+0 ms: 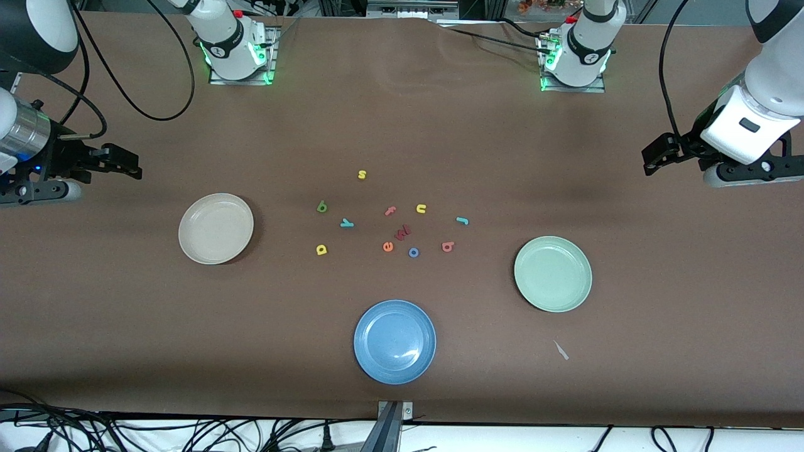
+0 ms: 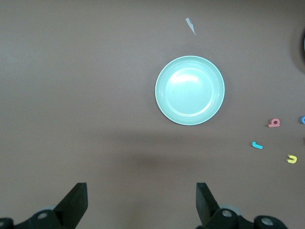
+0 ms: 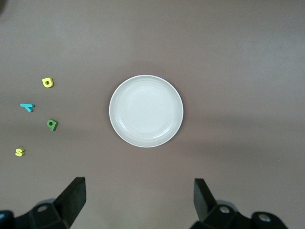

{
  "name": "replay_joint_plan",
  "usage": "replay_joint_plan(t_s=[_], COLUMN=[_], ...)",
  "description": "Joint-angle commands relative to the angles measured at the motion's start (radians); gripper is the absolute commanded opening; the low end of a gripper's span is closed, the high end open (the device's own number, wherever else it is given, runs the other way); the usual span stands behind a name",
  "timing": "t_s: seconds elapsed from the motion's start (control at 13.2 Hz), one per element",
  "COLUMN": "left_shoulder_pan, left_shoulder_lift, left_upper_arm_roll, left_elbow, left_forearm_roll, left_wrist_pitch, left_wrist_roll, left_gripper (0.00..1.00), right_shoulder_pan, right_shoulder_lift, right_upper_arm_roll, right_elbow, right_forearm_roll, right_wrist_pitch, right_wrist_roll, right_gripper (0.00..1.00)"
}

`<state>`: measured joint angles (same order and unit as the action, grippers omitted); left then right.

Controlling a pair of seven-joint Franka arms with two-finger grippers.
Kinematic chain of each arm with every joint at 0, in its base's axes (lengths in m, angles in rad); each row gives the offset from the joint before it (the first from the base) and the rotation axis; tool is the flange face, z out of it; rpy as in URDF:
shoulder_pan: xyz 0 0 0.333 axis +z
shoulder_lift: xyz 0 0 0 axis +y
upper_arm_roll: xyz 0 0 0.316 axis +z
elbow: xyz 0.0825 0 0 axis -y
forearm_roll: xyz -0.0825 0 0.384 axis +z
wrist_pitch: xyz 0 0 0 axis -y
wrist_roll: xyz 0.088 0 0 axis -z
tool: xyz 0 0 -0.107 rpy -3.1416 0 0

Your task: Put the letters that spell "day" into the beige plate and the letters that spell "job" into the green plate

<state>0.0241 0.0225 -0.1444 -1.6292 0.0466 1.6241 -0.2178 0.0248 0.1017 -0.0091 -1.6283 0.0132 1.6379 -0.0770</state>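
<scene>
The letters lie loose mid-table: dark green "d" (image 1: 322, 206), teal "y" (image 1: 347, 223) and yellow "a" (image 1: 321, 250) toward the beige plate (image 1: 216, 228); teal "j" (image 1: 462, 220), salmon "b" (image 1: 448, 247) and blue "o" (image 1: 413, 252) toward the green plate (image 1: 553, 274). Both plates hold nothing. My right gripper (image 1: 129, 164) hangs open over the table's right-arm end, apart from the beige plate (image 3: 146, 110). My left gripper (image 1: 653, 160) hangs open over the left-arm end, apart from the green plate (image 2: 189, 90). Neither holds anything.
A blue plate (image 1: 394, 341) sits nearest the front camera. Other letters lie among the task's: yellow "s" (image 1: 362, 174), yellow "u" (image 1: 421, 208), pink "t" (image 1: 390, 211), orange "e" (image 1: 388, 247) and a dark red letter (image 1: 402, 232). A small paper scrap (image 1: 561, 350) lies by the green plate.
</scene>
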Motion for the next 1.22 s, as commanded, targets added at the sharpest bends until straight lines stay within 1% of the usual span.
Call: replay_joint_plan(t_s=[0.0, 1.14], left_shoulder_pan=[-0.003, -0.003], left_shoulder_lift=[0.014, 0.014], left_upper_arm_roll=[-0.004, -0.024], left_elbow=[0.034, 0.035], left_forearm_roll=[0.019, 0.019], left_wrist_pitch=[-0.026, -0.049], left_wrist_roll=[0.002, 0.015], left_gripper=[1.00, 1.00], right_shoulder_pan=[-0.006, -0.006], right_shoulder_lift=[0.001, 0.001], right_upper_arm_roll=[0.003, 0.003], right_elbow=[0.007, 0.005], right_forearm_roll=[-0.006, -0.007], right_wrist_pitch=[-0.009, -0.009], right_wrist_roll=[-0.007, -0.001], right_gripper=[1.00, 1.00])
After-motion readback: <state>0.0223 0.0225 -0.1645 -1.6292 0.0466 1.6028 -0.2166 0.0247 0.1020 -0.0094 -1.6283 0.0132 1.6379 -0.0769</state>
